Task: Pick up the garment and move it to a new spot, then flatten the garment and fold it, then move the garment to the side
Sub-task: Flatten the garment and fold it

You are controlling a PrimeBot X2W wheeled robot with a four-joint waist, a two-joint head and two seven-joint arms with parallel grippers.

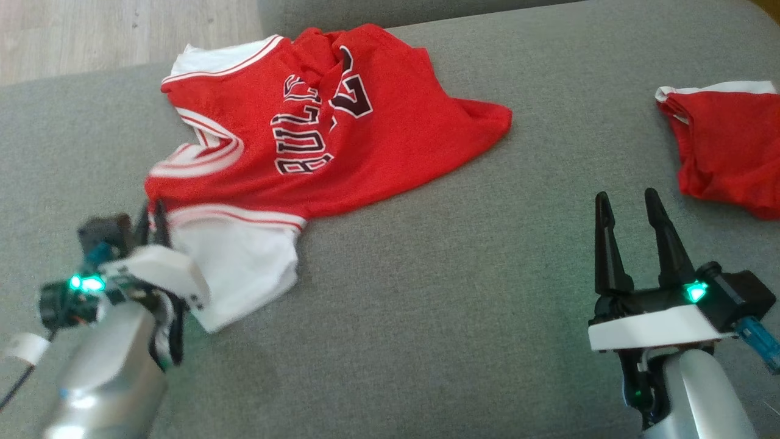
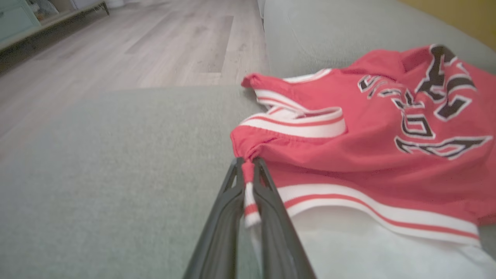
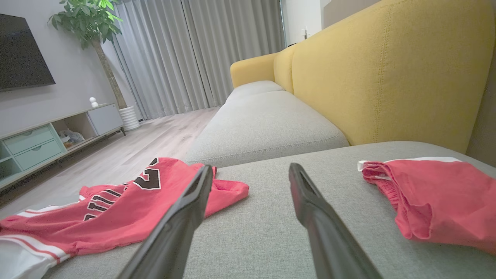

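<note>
A red jersey (image 1: 341, 140) with white trim and black lettering lies crumpled on the grey sofa seat (image 1: 426, 292), its white sleeve nearest me. The left wrist view shows the jersey (image 2: 368, 147) to the right, with a pinch of its red-and-white shoulder edge clamped between the fingers. My left gripper (image 1: 155, 216) is shut on that edge at the jersey's near-left corner. My right gripper (image 1: 627, 204) hovers open over bare cushion at the lower right, apart from the jersey (image 3: 116, 209), fingers (image 3: 186, 209) spread wide.
A second red garment (image 1: 725, 146) with a white band lies at the right edge of the seat, also seen as red cloth (image 3: 434, 197). A yellow backrest (image 3: 387, 69) rises behind. Wooden floor (image 2: 135, 46) lies beyond the cushion's far edge, with a TV cabinet (image 3: 35, 143) further off.
</note>
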